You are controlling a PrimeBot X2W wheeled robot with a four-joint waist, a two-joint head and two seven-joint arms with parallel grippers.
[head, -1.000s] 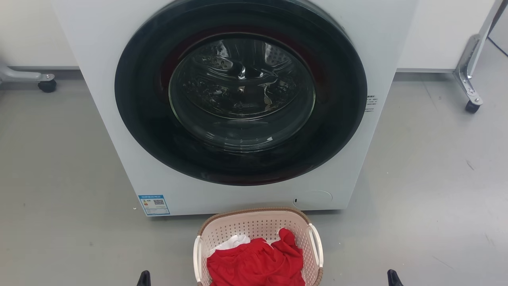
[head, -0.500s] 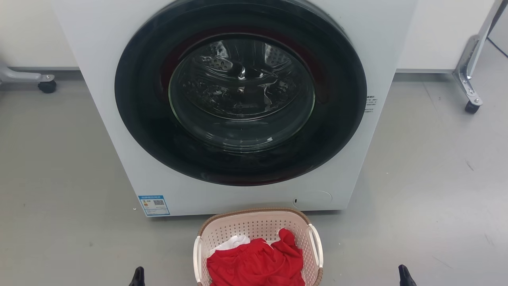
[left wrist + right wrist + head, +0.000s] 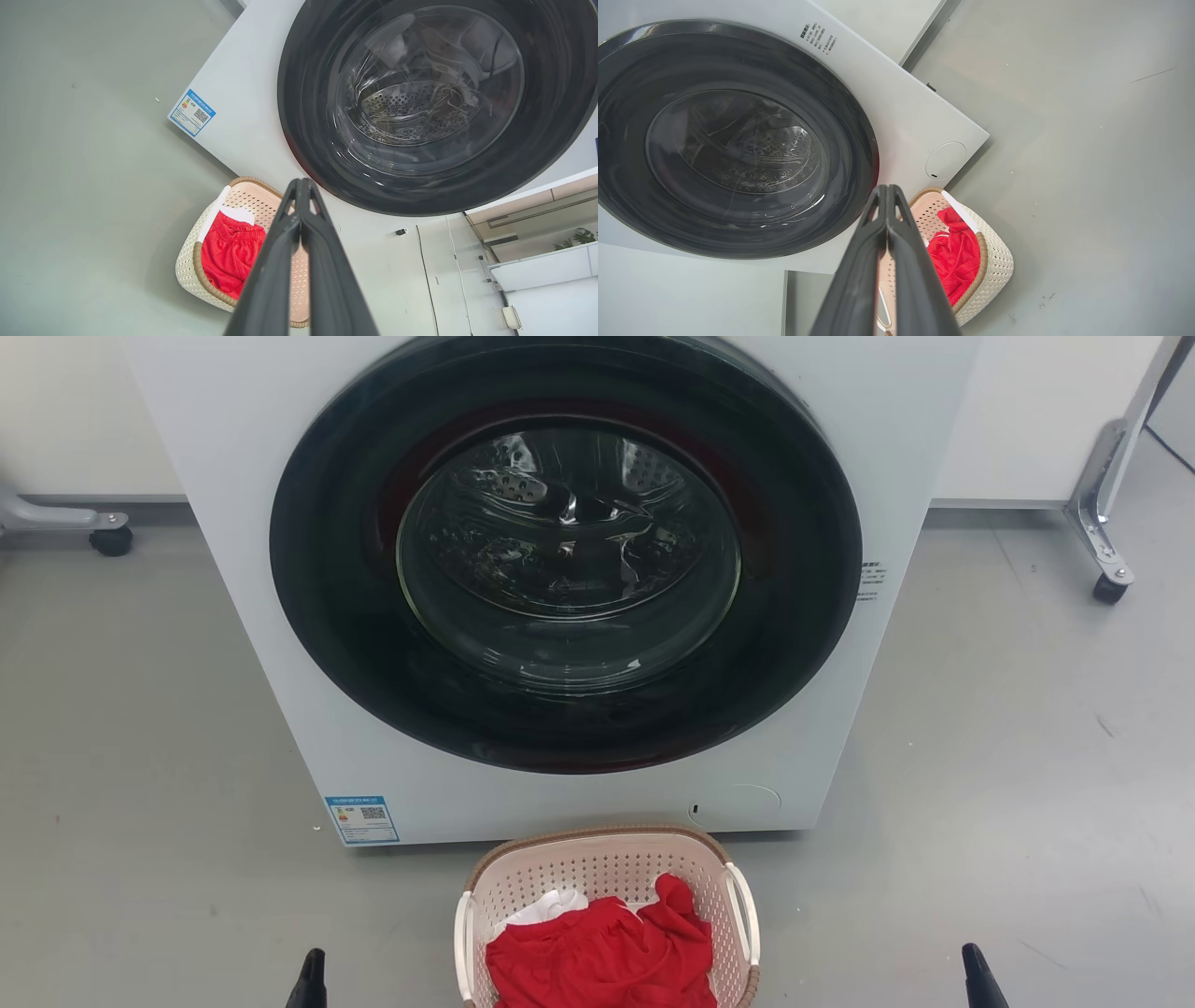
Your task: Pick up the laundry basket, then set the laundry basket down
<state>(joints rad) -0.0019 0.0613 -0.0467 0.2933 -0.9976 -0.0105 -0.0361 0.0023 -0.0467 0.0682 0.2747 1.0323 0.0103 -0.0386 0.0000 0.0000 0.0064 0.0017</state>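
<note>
The laundry basket (image 3: 597, 861), pale pink with a brown rim and white side handles, stands on the grey floor right before the washing machine, at the bottom middle of the head view. It holds a red garment (image 3: 597, 961) and a bit of white cloth (image 3: 551, 903). My left gripper (image 3: 311, 982) pokes up well left of it and my right gripper (image 3: 976, 978) well right of it, both apart from the handles. In the wrist views the left gripper (image 3: 301, 186) and the right gripper (image 3: 887, 191) are shut on nothing, above the laundry basket (image 3: 187, 273) (image 3: 997, 263).
The white washing machine (image 3: 233, 579) with its round dark door (image 3: 560, 728) shut rises just behind the basket. Metal legs on castors stand at the far left (image 3: 110, 537) and far right (image 3: 1109, 586). Bare grey floor (image 3: 980, 756) lies on both sides of the basket.
In the head view both fingertips have slid outward: the left one further left, the right one further right. The basket and the machine have stayed put.
</note>
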